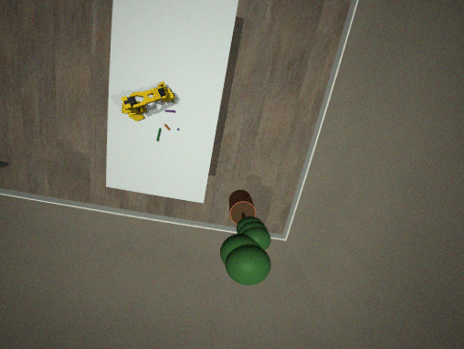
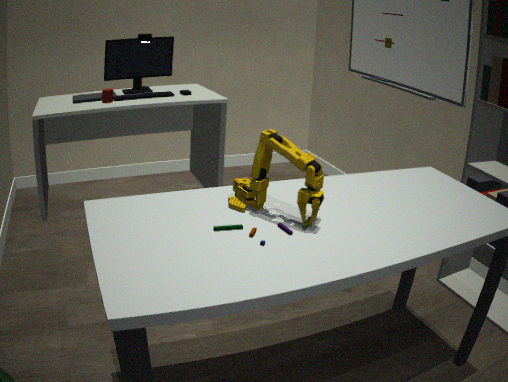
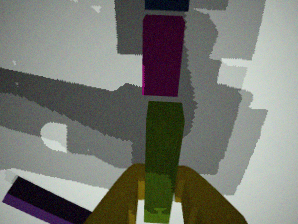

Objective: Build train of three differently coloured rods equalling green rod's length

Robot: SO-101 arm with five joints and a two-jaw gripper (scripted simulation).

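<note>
My gripper (image 3: 160, 186) (image 2: 306, 222) is shut on the lime rod (image 3: 164, 135), low at the table. In the wrist view a magenta rod (image 3: 163, 55) lies just beyond the lime rod's far end, with a narrow gap between them and nearly in one line. A dark blue rod (image 3: 167, 4) lies past the magenta rod, across a small gap, cut off by the top edge. The green rod (image 1: 159, 134) (image 2: 228, 228) lies flat, apart from these. Whether the lime rod touches the table is hard to tell.
A purple rod (image 3: 50, 200) (image 1: 170, 111) (image 2: 285, 229) lies beside the gripper. An orange rod (image 1: 167, 127) (image 2: 253, 232) and a small blue rod (image 1: 178, 129) (image 2: 262, 243) lie between the purple and green rods. The arm's base stands on the white table (image 1: 151, 169) (image 2: 175, 270).
</note>
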